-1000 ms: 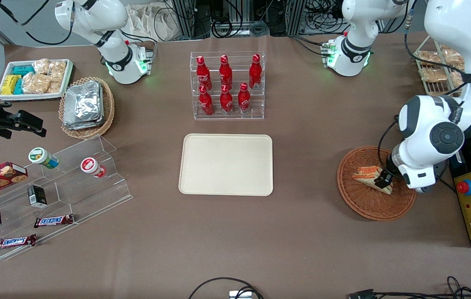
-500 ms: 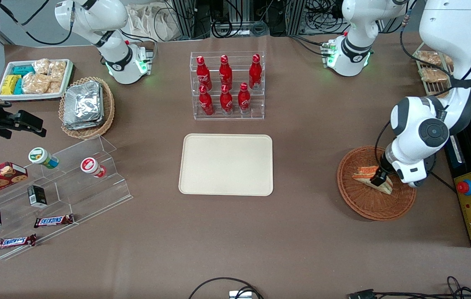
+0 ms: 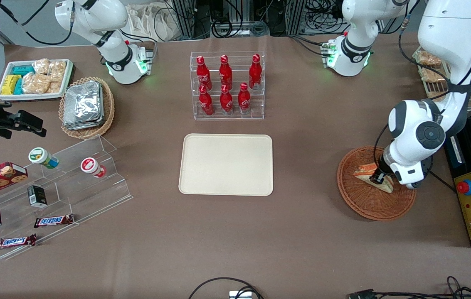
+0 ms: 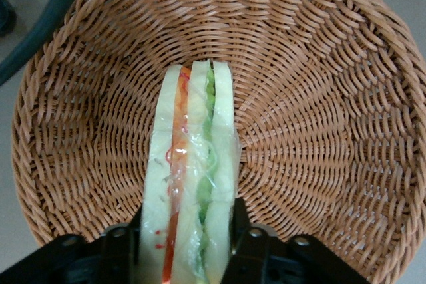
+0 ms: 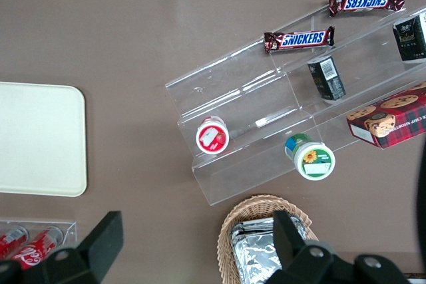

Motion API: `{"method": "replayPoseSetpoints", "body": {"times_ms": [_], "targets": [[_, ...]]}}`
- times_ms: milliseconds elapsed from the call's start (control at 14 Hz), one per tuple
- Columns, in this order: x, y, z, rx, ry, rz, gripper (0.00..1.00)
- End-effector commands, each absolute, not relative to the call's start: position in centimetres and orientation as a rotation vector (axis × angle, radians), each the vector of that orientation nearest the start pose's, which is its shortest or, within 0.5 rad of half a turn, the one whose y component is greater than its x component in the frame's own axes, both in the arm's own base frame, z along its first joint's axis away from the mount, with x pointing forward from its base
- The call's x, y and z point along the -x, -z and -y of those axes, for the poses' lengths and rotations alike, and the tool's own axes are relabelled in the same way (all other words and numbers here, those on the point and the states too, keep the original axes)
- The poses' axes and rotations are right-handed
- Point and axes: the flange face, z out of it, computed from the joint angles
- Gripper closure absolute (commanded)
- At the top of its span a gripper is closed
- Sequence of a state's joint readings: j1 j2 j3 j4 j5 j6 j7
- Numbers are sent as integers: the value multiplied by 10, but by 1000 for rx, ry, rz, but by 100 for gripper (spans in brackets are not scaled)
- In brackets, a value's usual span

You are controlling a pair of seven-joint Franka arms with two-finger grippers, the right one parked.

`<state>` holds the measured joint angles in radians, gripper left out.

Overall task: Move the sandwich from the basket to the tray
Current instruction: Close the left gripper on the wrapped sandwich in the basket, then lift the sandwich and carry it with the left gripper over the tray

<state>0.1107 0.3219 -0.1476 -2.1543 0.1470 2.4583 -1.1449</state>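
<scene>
The sandwich (image 3: 364,170), a pale wedge with orange and green filling, stands on edge inside the round orange-brown basket (image 3: 368,205) toward the working arm's end of the table. My left gripper (image 3: 376,177) reaches down into the basket, shut on the sandwich's wide end. In the left wrist view the sandwich (image 4: 193,164) sits between the two black fingers (image 4: 249,237), which press on both bread faces, with the basket (image 4: 333,98) weave below it. The cream tray (image 3: 226,164) lies bare at the table's middle, well apart from the basket.
A clear rack of red bottles (image 3: 227,85) stands farther from the front camera than the tray. A box with a red button (image 3: 464,187) lies beside the basket. A stepped acrylic shelf (image 3: 73,182) and a foil-pack basket (image 3: 87,107) are toward the parked arm's end.
The working arm's wrist has dropped toward the basket and shifted slightly toward the table's middle. The sandwich has shifted a little with the gripper inside the basket.
</scene>
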Motion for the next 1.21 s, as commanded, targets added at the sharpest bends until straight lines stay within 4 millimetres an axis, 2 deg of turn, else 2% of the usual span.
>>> {"method": "replayPoseSetpoints", "body": {"times_ms": [0,71,143,214,286,500,643,714,929,1000,1143], "targets": [[-570,-253,23,2715,56,1490,100],[-573,-261,23,2715,68,1492,100],[-578,-278,23,2713,85,1494,100],[-585,-308,23,2714,103,1485,100],[-602,-350,22,2724,149,1496,100],[-628,-448,45,2745,11,1332,100],[-623,-494,58,2795,-81,1192,100],[-616,-514,70,2847,-112,1048,100],[-592,-557,119,2932,-67,845,100],[-582,-566,137,2952,-53,784,100],[-567,-570,180,3001,-65,586,100]]}}
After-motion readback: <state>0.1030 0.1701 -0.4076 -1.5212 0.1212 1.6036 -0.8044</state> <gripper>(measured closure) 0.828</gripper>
